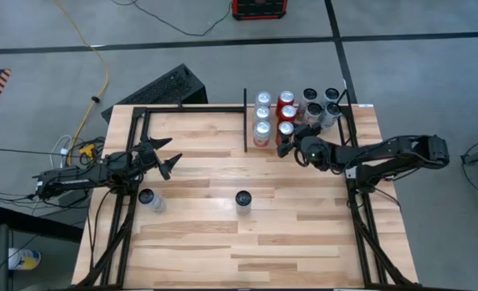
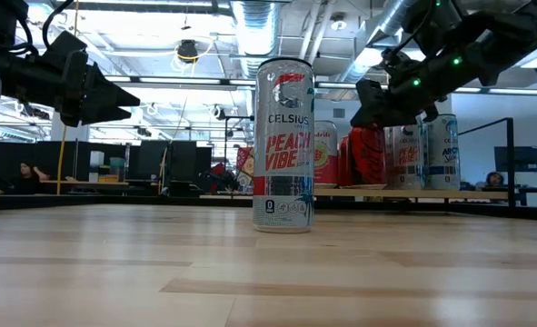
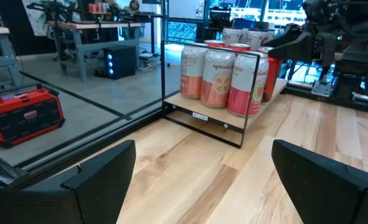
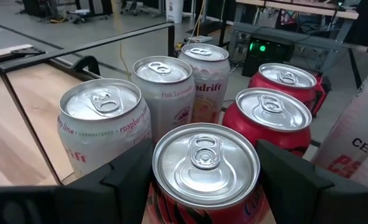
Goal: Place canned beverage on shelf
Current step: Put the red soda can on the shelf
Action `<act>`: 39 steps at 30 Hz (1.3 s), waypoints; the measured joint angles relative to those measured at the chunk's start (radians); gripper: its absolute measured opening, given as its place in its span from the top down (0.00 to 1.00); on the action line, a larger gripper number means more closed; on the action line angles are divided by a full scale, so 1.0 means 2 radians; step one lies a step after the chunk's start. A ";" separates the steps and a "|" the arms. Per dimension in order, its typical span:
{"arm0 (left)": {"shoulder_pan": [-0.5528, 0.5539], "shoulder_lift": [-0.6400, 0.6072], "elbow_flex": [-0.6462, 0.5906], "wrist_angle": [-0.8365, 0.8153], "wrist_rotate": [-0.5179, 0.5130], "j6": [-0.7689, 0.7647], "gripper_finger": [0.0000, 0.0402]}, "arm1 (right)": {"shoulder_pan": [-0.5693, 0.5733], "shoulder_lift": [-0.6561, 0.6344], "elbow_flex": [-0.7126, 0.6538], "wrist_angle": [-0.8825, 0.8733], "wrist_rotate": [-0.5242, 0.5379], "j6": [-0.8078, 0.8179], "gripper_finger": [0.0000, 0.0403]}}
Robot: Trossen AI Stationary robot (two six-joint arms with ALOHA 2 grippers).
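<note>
While the left gripper (image 1: 168, 158) is hovering over the wooden table (image 1: 303, 242) near its nine o'clock edge, its fingers (image 3: 96, 180) are standing wide apart and holding nothing. Just below it, toward seven o'clock from the fingertips, a pale can (image 1: 148, 198) is standing upright by the left black rail (image 1: 124, 202). Farther right, near the middle of the planks, a Celsius can (image 2: 283, 145) is standing alone and upright, well apart from both grippers; from overhead it is showing only its dark top (image 1: 243, 198).

At twelve o'clock from that can, a short black divider bar (image 1: 245, 121) is running front to back, and just right of it a group of cans (image 1: 263, 121) is standing in rows in the table's one o'clock corner: pale cans in the left row, red ones (image 1: 286, 109) beside them, and darker-topped cans (image 1: 323, 105) farthest right.

The right gripper (image 1: 285, 145) is reaching in from three o'clock to the near end of the red row. Its fingers (image 4: 289, 180) are sitting on either side of a red can (image 4: 205, 168), close against its sides just under the rim; whether the pads are actually pressing the can cannot be told. That can is standing upright on the shelf, just beside its neighbours.
</note>
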 joint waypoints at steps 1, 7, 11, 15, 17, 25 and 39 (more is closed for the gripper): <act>0.000 0.000 0.000 0.000 0.000 0.000 0.10 | 0.000 0.000 0.000 0.000 0.000 -0.001 0.31; 0.000 0.000 0.000 0.000 0.000 0.000 0.10 | 0.000 -0.004 0.000 -0.004 0.003 -0.006 0.31; 0.000 0.000 0.000 0.000 0.000 0.000 0.10 | -0.002 -0.004 0.000 -0.007 0.015 -0.007 0.31; 0.000 0.000 0.000 0.000 0.000 0.000 0.10 | -0.003 -0.004 0.000 -0.008 0.015 -0.007 0.31; 0.000 0.000 0.000 0.000 0.000 0.000 0.10 | -0.003 -0.004 -0.001 -0.008 0.015 -0.004 0.31; 0.000 0.000 0.000 0.000 0.000 0.000 0.10 | -0.003 -0.003 -0.002 -0.012 0.016 -0.004 0.19; 0.000 0.000 0.000 0.000 0.000 0.000 0.10 | -0.003 -0.003 0.006 0.002 0.015 -0.024 0.14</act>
